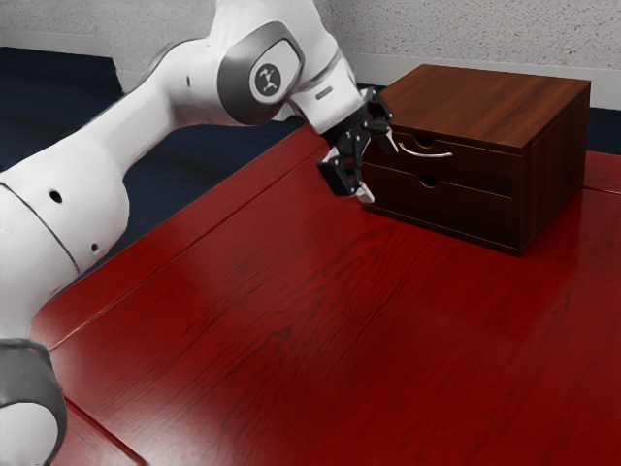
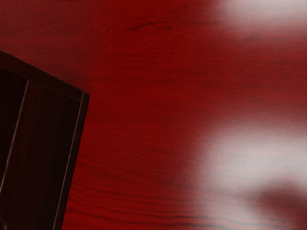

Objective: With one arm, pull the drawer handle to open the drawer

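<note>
A dark wooden cabinet (image 1: pixel 485 146) with two drawers stands on the red table (image 1: pixel 291 311) toward the exterior view's right. The upper drawer (image 1: pixel 456 160) carries a curved silver handle (image 1: pixel 425 151). The lower drawer (image 1: pixel 441 202) sits under it, and both fronts look flush with the cabinet. My gripper (image 1: pixel 379 170) hovers in front of the cabinet's left front edge, open, one fingertip (image 1: pixel 391 142) level with the handle and just left of it, the other (image 1: pixel 366 196) lower. Nothing is between the fingers. In the wrist view a corner of the cabinet (image 2: pixel 43 158) shows over the table (image 2: pixel 168 96).
The table's wide red top stretches toward the viewer in front of the cabinet. A grey wall (image 1: pixel 485 29) runs behind it, and dark blue floor (image 1: pixel 58 97) lies at the exterior view's left.
</note>
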`<state>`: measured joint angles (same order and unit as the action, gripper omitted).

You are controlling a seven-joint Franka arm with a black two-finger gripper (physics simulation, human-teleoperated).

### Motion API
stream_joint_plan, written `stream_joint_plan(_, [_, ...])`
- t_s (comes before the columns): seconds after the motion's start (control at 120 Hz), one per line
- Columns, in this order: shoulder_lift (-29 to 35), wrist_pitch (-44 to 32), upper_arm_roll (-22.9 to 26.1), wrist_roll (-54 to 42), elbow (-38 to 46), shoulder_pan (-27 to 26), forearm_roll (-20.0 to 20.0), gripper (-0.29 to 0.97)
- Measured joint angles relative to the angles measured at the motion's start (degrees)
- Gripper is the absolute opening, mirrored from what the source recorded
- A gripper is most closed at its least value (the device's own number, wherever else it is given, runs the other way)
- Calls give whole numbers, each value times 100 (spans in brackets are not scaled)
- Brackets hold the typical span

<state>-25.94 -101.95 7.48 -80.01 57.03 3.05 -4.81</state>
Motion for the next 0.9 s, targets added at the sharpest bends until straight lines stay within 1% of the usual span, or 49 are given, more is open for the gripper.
stream_joint_plan(0.158, [-916, -669, 10, -492, -849, -18, 8, 67])
stream_joint_plan(0.267, [-1345, -1079, -9, -742, -1144, -38, 12, 66])
stream_joint_plan(0.4, [-1453, -1396, -120, -993, -1204, -35, 19, 65])
stream_joint_plan(0.617, [-1671, -1839, -258, -1250, -1316, 18, 50, 59])
stream_joint_plan(0.9, [-1984, -2405, -308, -1391, -1503, 1, 168, 54])
